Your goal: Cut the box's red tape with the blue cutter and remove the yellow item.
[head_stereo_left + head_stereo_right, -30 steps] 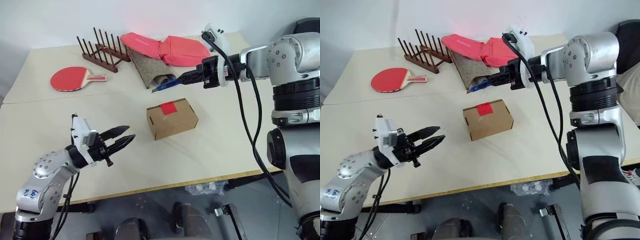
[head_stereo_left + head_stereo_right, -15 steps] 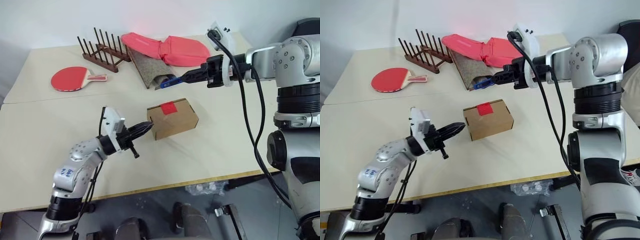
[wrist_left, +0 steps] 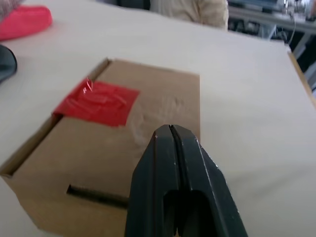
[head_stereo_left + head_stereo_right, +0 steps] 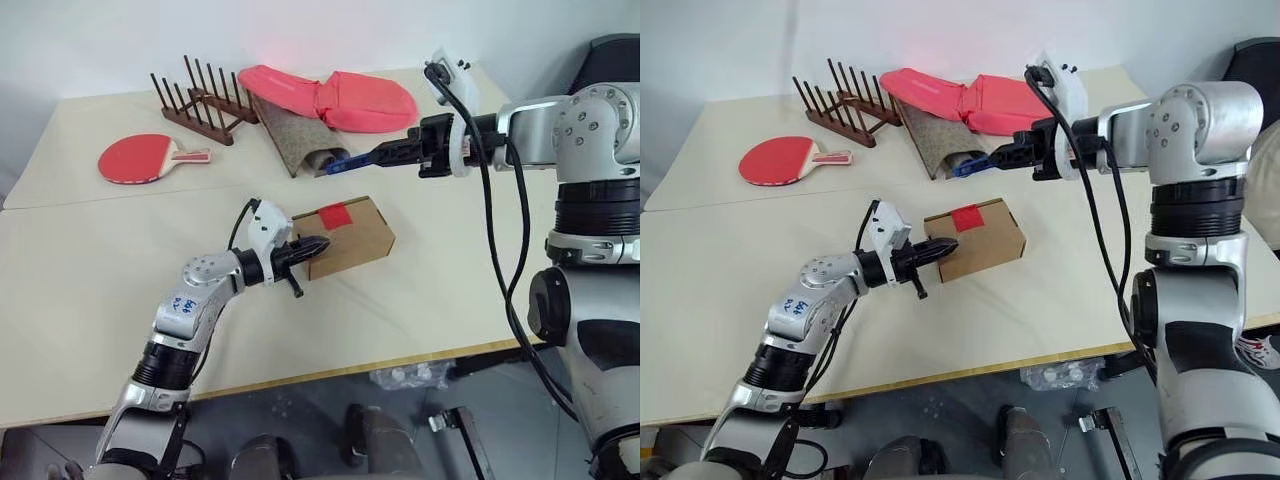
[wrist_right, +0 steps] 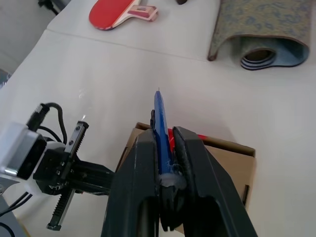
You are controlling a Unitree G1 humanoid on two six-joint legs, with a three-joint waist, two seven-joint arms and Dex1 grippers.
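The brown cardboard box (image 4: 358, 236) lies mid-table with the red tape (image 4: 335, 215) over its top flap edge. My left gripper (image 4: 322, 243) is shut and empty, pointing level at the box's left end, its tips right at the cardboard just below the tape (image 3: 98, 102); contact cannot be told. The right gripper (image 4: 388, 154) hovers above and behind the box, shut on the blue cutter (image 4: 346, 163), whose tip points left and down. In the right wrist view the cutter (image 5: 160, 111) stands out over the box (image 5: 232, 155). The yellow item is hidden.
At the back of the table lie a red paddle (image 4: 140, 157), a wooden peg rack (image 4: 200, 100), a rolled mat (image 4: 295, 142) and a pink cloth bundle (image 4: 335, 95). The table's front edge (image 4: 330, 372) runs well in front of the box.
My left gripper has shut and travelled forward and to the right, from open table space up to the box's left end. The right gripper with the cutter has barely moved.
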